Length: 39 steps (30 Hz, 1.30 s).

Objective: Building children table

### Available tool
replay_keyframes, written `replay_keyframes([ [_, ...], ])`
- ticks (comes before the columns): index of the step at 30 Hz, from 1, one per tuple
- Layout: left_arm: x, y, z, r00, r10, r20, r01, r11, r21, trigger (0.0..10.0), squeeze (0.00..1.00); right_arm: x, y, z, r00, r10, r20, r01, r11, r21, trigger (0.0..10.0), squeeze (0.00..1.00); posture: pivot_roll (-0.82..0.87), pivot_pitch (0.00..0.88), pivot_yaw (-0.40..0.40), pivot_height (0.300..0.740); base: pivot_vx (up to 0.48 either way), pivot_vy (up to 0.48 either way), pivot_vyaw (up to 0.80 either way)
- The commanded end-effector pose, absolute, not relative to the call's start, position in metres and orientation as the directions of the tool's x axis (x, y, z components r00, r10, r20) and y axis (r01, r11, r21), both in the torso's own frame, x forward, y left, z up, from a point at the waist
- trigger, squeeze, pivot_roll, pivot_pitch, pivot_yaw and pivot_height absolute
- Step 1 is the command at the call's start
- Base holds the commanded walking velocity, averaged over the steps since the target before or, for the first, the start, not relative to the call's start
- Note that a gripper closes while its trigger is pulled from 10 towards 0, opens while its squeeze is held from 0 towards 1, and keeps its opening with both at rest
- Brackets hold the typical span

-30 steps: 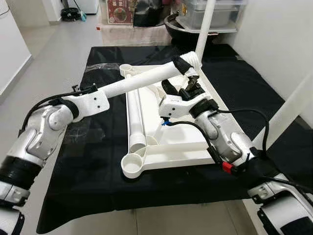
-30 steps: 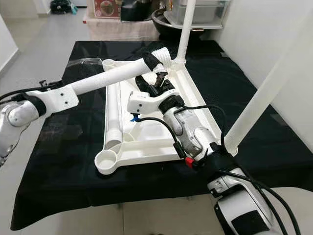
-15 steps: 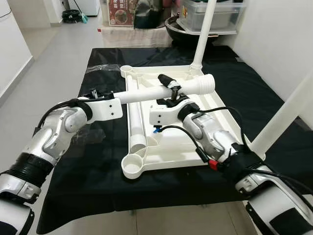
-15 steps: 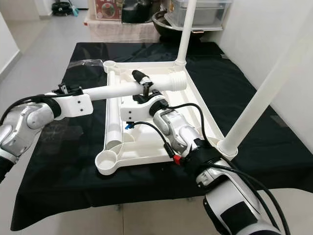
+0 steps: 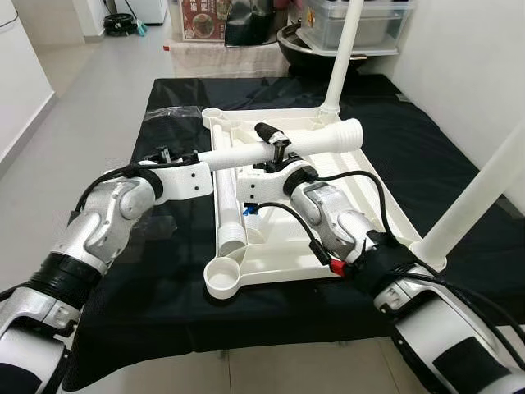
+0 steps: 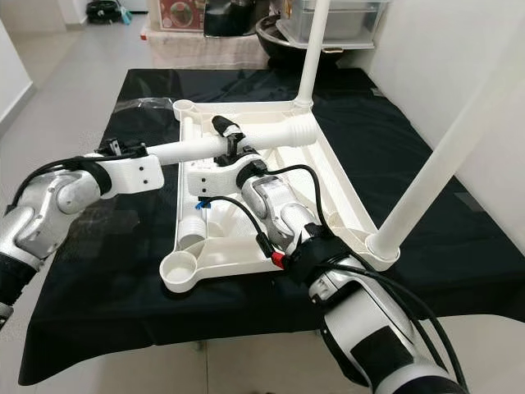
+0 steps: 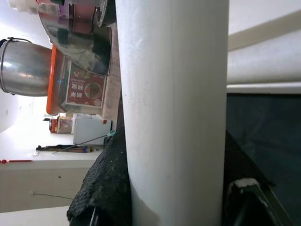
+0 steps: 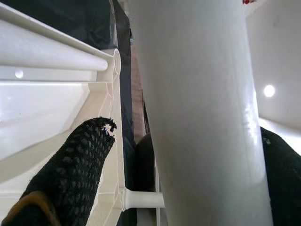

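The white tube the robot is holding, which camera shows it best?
The left eye view: the whole white tube shows, held level over the tabletop frame. The right eye view shows likewise. Both wrist views show just a close-up stretch.

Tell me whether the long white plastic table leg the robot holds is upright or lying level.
Roughly level. The long white plastic table leg stretches sideways above the upturned white tabletop, gripped by the left end effector, with the right end effector open around it.

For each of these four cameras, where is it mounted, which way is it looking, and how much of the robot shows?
Left eye view: head, looking down at the upturned white tabletop; both arms show.
Right eye view: head, same scene; the left hand grips the loose table leg.
Left wrist view: along the left hand, leg between black fingers.
Right wrist view: along the right hand, leg over tabletop.
Shared: the leg.
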State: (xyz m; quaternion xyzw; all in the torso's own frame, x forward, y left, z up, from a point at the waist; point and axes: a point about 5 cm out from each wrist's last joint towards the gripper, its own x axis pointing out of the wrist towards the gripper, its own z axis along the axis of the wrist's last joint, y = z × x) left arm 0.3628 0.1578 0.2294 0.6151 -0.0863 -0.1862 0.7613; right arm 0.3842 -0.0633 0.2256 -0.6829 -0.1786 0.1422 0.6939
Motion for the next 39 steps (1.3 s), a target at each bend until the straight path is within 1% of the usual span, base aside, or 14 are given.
replay_keyframes([
  [1,0.355,0.133,0.225,0.863,-0.490,-0.121,0.200,0.113,0.973,10.0,0.00,0.386,-0.059,0.233,0.894,0.444,0.061,0.066,0.005,-0.998,10.0,0.00,0.05,0.077,-0.044,0.740,0.000,0.000,0.00],
  [9,0.353,0.125,0.222,0.853,-0.505,-0.130,0.215,0.114,0.970,10.0,0.00,0.390,-0.061,0.237,0.906,0.418,0.067,0.073,0.003,-0.997,10.0,0.00,0.05,0.085,-0.044,0.740,0.000,0.000,0.00],
  [10,0.350,0.118,0.219,0.841,-0.523,-0.139,0.231,0.114,0.966,10.0,0.00,0.393,-0.063,0.238,0.913,0.402,0.065,0.074,-0.008,-0.997,10.0,0.00,0.05,0.087,-0.046,0.740,0.000,0.000,0.00],
  [16,0.348,0.111,0.218,0.831,-0.538,-0.142,0.241,0.117,0.963,10.0,0.00,0.396,-0.063,0.237,0.919,0.389,0.058,0.072,-0.021,-0.997,10.0,0.00,0.05,0.090,-0.047,0.740,0.000,0.000,0.00],
  [23,0.340,0.090,0.212,0.792,-0.589,-0.161,0.277,0.112,0.954,10.0,0.00,0.404,-0.070,0.237,0.941,0.336,0.047,0.063,-0.038,-0.997,10.0,0.00,0.05,0.096,-0.045,0.740,0.000,0.000,0.00],
  [28,0.335,0.082,0.208,0.773,-0.611,-0.173,0.298,0.107,0.949,10.0,0.00,0.407,-0.072,0.237,0.946,0.322,0.044,0.061,-0.043,-0.997,10.0,0.00,0.05,0.099,-0.046,0.740,0.000,0.000,0.00],
  [29,0.334,0.080,0.207,0.770,-0.614,-0.175,0.299,0.106,0.948,10.0,0.00,0.407,-0.072,0.236,0.946,0.322,0.043,0.060,-0.044,-0.997,7.5,0.00,0.05,0.098,-0.045,0.740,0.000,0.000,0.00],
  [32,0.334,0.079,0.207,0.768,-0.615,-0.176,0.300,0.105,0.948,10.0,0.00,0.407,-0.072,0.236,0.946,0.322,0.042,0.059,-0.043,-0.997,7.5,0.00,0.05,0.098,-0.045,0.740,0.000,0.000,0.00],
  [33,0.333,0.078,0.206,0.767,-0.617,-0.176,0.302,0.105,0.947,10.0,0.00,0.408,-0.072,0.235,0.945,0.325,0.039,0.056,-0.044,-0.997,0.0,0.00,0.05,0.100,-0.046,0.740,0.000,0.000,0.00],
  [39,0.333,0.078,0.206,0.766,-0.618,-0.178,0.306,0.108,0.946,10.0,0.00,0.408,-0.070,0.231,0.941,0.336,0.034,0.053,-0.049,-0.997,0.0,0.00,0.05,0.100,-0.044,0.740,0.000,0.000,0.00],
])
